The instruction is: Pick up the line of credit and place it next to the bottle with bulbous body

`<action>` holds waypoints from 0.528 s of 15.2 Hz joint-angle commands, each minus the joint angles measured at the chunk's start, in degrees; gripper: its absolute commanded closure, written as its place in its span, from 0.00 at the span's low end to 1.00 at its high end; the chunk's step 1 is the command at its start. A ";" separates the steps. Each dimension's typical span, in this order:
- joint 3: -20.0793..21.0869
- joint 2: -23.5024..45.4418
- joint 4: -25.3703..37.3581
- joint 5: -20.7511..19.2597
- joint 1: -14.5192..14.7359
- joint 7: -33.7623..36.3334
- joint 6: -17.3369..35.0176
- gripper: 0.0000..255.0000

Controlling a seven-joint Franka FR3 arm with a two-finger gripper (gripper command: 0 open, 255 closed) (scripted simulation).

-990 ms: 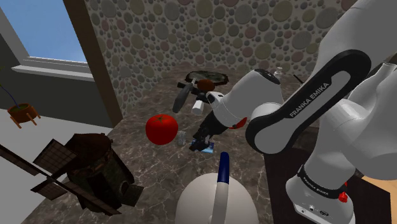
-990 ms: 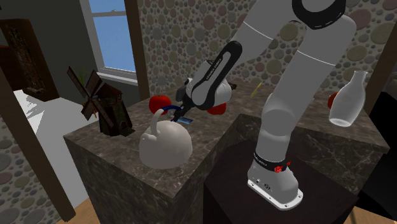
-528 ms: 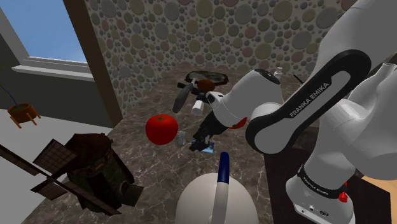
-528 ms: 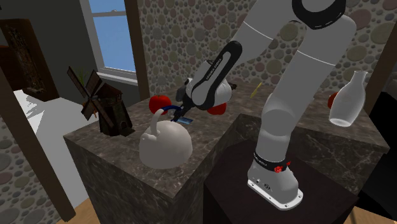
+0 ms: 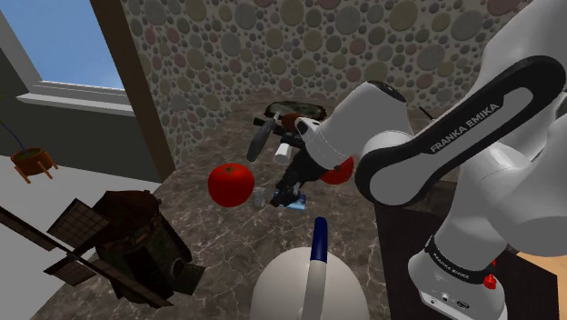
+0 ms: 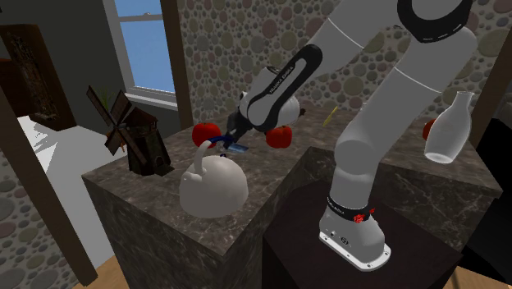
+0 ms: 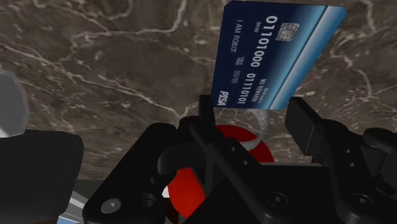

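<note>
A dark blue credit card with white digits and a chip lies nearly flat between my black fingers, and my gripper is shut on its lower edge. In the shoulder view the gripper hangs with the card a little above the dark marble counter, right beside a red tomato. The second exterior view has the gripper and card just over the white teapot. A white bulbous bottle stands far off at that view's right.
A white teapot with a blue handle sits at the counter's near end. A dark windmill model stands at the shoulder view's left. A second red fruit lies under the arm, and a dark pan sits by the pebble wall.
The arm has lifted and swung up, carrying the card a little higher off the counter. The fingers stay shut on it.
</note>
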 commanded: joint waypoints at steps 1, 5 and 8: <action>0.96 -2.09 0.34 -0.43 -1.09 0.54 -2.52 1.00; 1.91 -5.80 1.47 -1.27 -2.58 1.29 -7.39 1.00; 2.30 -8.25 2.50 -1.84 -3.40 1.75 -10.89 1.00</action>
